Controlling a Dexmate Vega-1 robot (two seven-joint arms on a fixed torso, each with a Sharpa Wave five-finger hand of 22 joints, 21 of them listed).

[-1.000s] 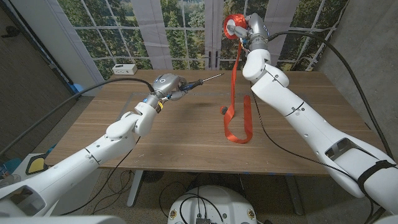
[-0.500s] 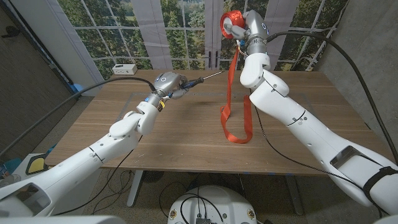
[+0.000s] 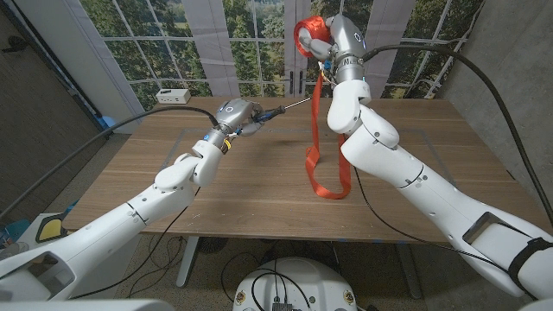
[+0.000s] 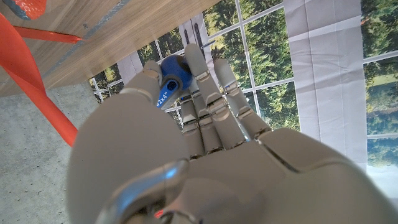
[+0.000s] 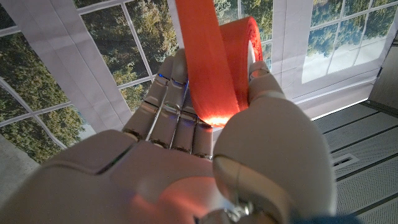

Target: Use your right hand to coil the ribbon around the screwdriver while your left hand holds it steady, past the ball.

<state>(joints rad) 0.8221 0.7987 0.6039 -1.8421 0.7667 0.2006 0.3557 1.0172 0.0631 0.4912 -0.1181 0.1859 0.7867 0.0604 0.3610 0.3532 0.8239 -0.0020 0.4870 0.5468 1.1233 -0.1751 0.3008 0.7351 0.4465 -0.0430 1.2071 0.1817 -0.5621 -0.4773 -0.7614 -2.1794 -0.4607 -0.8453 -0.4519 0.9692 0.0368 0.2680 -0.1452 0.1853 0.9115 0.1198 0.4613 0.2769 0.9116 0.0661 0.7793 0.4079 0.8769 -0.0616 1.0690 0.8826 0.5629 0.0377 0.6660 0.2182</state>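
Behind the wooden table runs a backdrop of tall window panes with trees printed on them, and a small white box sits on the table's far edge, well to the left of the screwdriver.

Your left hand is raised above the far part of the table with its fingers wrapped around the screwdriver. In the left wrist view the blue handle end shows between the thumb and the curled fingers. The thin metal shaft points away from that hand toward the ribbon, tilted slightly upward.

Your right hand is lifted high, above and beyond the screwdriver's tip, and it grips a roll of the red ribbon. In the right wrist view the band passes over the fingers, with the thumb closed against it. From that hand the ribbon hangs down just past the shaft's tip; I cannot tell whether it touches the shaft. Its lower loop hangs to the tabletop below the screwdriver.
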